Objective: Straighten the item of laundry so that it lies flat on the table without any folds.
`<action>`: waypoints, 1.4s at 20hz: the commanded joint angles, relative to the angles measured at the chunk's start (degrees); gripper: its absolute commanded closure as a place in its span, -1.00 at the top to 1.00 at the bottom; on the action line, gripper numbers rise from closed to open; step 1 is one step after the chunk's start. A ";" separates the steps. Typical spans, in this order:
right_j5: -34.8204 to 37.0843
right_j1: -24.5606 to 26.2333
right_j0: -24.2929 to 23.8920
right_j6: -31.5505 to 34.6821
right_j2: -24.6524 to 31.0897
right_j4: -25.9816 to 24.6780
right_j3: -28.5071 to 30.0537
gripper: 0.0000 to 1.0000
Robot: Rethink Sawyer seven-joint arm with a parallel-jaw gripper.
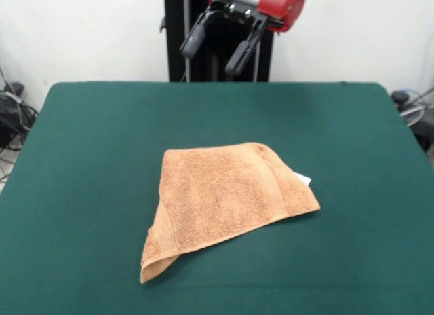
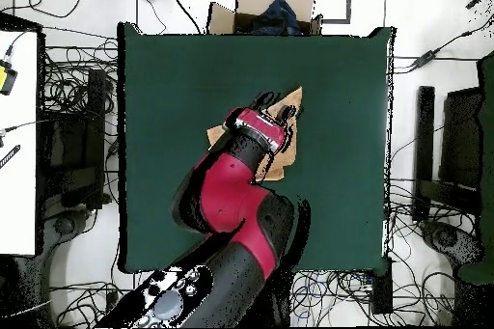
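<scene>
The green bench [image 1: 81,159] fills the front view, and the red and black arm [image 2: 232,200] reaches out over it from the robot's side. Mid-bench lies the towel [image 1: 217,199], doubled over itself into a rough triangle, so the straightening is not done. Its long axis runs on a slant in the front view, from the narrow curled corner [image 1: 152,264] at lower left up to the broad end at right, where the white tag [image 1: 303,179] peeks out. A woven band [image 1: 274,186] crosses that broad end.

Up high hangs the pincer [image 1: 217,47], both dark fingers spread wide, nothing between them, well clear of the cloth. This looks like the approach before a pull. From overhead the arm's head hides most of the towel.

The next move, as I judge it, calls for coming down on a free corner of the top layer, pinching that layer only, and drawing it outward across the fold.
</scene>
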 commanded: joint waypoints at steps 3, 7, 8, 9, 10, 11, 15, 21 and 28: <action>7.83 -5.61 -9.00 4.98 22.92 -6.24 2.79 1.00; 6.67 -7.05 -13.12 5.84 28.18 -8.17 4.37 1.00; 6.24 -6.99 -13.85 6.08 29.05 -8.35 4.54 1.00; 5.87 -7.50 -15.71 6.86 31.49 -8.84 5.25 1.00; 5.79 -7.51 -16.19 7.45 32.16 -8.26 5.65 1.00; 6.31 -7.97 -16.96 8.10 33.29 -7.58 6.36 1.00; 9.14 -10.46 -21.59 8.36 39.25 -7.54 8.68 1.00; 9.41 -11.95 -25.00 7.82 43.31 -6.47 10.55 1.00; 11.38 -13.12 -28.74 5.82 47.18 -6.16 11.09 1.00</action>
